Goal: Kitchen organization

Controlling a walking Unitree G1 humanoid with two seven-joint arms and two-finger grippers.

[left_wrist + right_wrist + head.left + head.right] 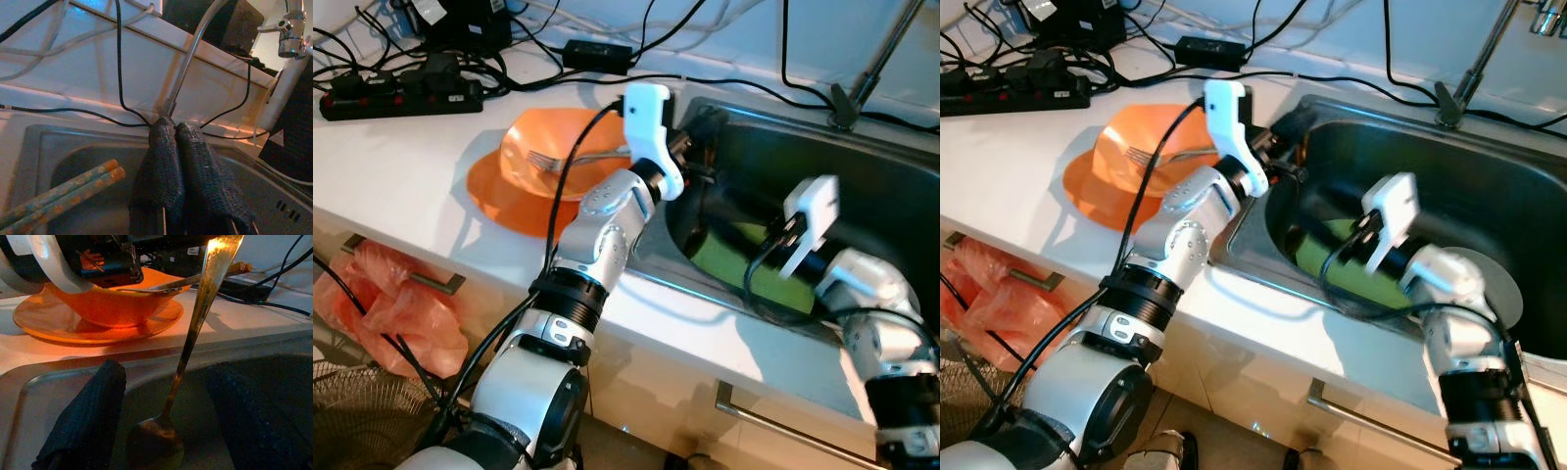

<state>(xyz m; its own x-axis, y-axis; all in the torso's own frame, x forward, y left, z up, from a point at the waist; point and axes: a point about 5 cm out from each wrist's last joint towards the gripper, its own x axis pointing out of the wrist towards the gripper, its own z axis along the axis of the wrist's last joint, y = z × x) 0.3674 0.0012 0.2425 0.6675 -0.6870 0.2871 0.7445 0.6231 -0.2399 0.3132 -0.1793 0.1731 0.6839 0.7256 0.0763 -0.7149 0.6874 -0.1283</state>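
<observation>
**Over the sink: both grippers at the cutlery**

At the steel sink [881,186], both arms reach over the basin. The right gripper [161,431] hangs at about rim height with its two black fingers [85,423] spread wide, and between them hangs a spoon [188,352], its bowl in the air and its handle held up at the left gripper. The right fingers pinch nothing yet; the spoon's bowl sits in the open gap, touching neither pad as far as I can tell. The left gripper [183,176] hovers at the far-left corner of the sink with its fingers pressed together on the spoon's handle. Just beside its fingertips, a pair of patterned chopsticks [63,191] juts slanted over the basin.

The step in hand looks like handling cutlery over the sink. The next move, by my judgement, calls for the right fingers to close on the spoon's neck, then take it from the left gripper.

Beyond the left gripper, on the white counter [401,166], an orange bowl [553,157] sits on an orange plate [499,201], with a fork [573,157] lying in the bowl; that seems the likely place for the spoon. A green item [729,255] lies on the sink floor under the right wrist. Black cables [724,88] trail along the sink's back edge near the faucet stem [188,63], and a power strip [401,98] sits farther off. The left arm stands between the spoon and the bowl, so it may crowd the path.
</observation>
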